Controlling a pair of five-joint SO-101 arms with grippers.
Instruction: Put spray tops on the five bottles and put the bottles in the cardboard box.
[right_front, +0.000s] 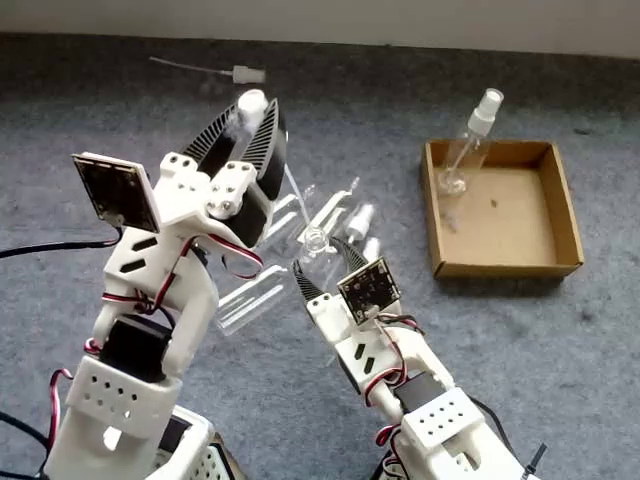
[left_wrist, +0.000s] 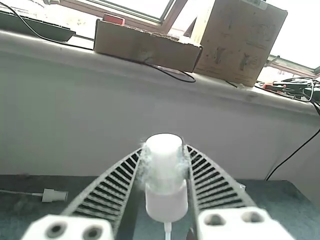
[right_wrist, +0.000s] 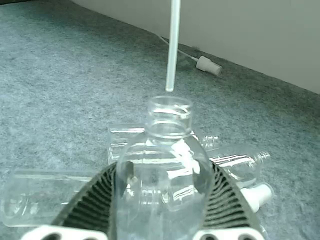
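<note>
Left gripper (right_front: 250, 112): raised high, 2 black ribbed fingers (left_wrist: 115, 185) pinching white plastic spray top (left_wrist: 163, 190). Right gripper (right_front: 322, 262): lower, clamped round clear plastic bottle (right_wrist: 162, 150).

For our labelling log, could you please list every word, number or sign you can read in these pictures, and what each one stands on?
No text is legible.
Sill box: dark print, too blurred to read.
Cardboard box: no print visible.
Held bottle and spray top: no labels visible.
</note>
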